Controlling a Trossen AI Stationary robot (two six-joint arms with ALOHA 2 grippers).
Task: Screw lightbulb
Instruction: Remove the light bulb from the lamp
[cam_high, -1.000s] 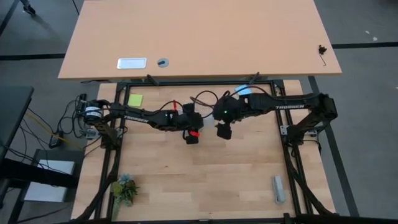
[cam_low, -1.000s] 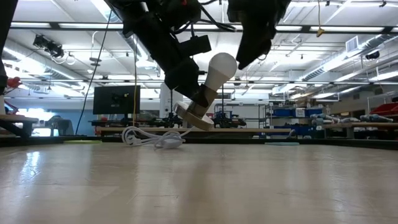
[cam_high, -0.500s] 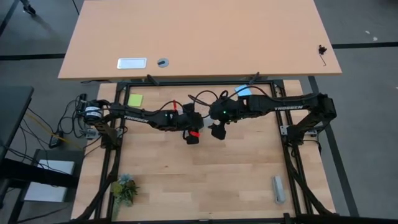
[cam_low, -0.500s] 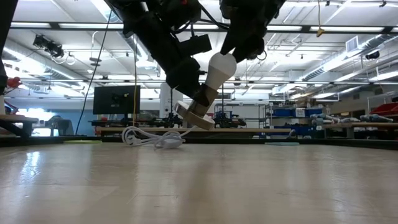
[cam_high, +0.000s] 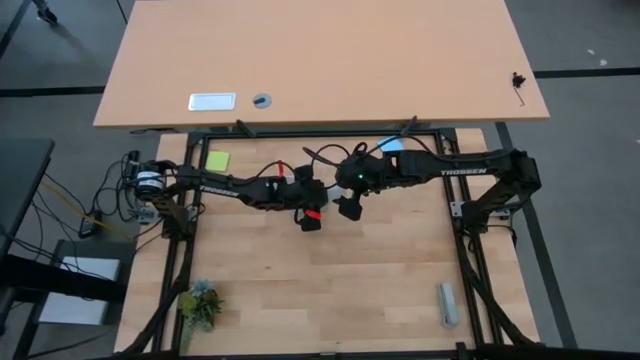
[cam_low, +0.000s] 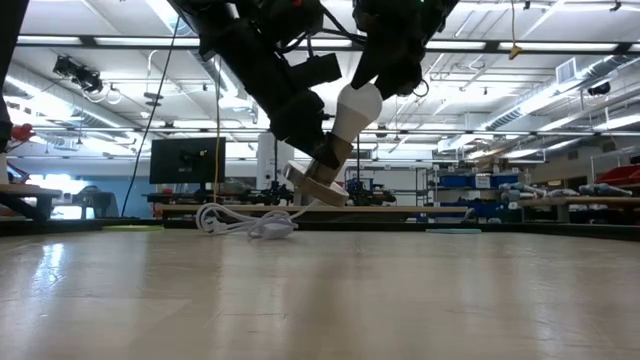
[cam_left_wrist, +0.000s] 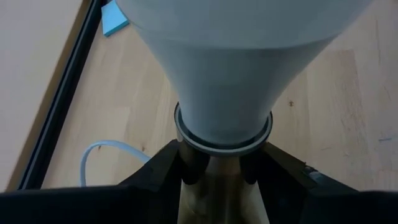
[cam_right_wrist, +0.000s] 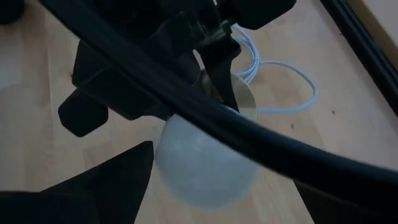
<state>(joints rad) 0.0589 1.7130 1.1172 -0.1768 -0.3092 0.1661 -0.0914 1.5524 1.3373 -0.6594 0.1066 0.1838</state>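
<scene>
The white lightbulb (cam_low: 355, 108) sits in a round tan socket base (cam_low: 318, 186), and both hang tilted above the table. My left gripper (cam_left_wrist: 217, 171) is shut on the socket's neck just under the bulb's collar. My right gripper (cam_low: 382, 78) is open and comes down from above. Its fingers (cam_right_wrist: 106, 180) stand on either side of the bulb's round top (cam_right_wrist: 205, 165). The socket's white cable (cam_low: 245, 222) lies looped on the table. In the high view the right gripper (cam_high: 347, 206) hides the bulb. My left gripper pinches the socket's neck (cam_left_wrist: 214, 186) between its two fingers, just below the bulb's collar ring (cam_left_wrist: 224, 138). The fingers slant down from the table's left side. Socket and bulb are lifted clear of the table, tilted, with the bulb's round end up. Whether my right gripper touches the bulb, I cannot tell.
A green note (cam_high: 217, 160) lies at the far left of the table. A small plant-like thing (cam_high: 200, 305) lies near left and a grey block (cam_high: 447, 303) near right. A black frame (cam_high: 455, 215) borders the table, and a large desk (cam_high: 320, 60) stands beyond.
My right gripper has moved toward the table's left edge, from beside the bulb to over its round top. The left gripper, socket and bulb have stayed where they were.
</scene>
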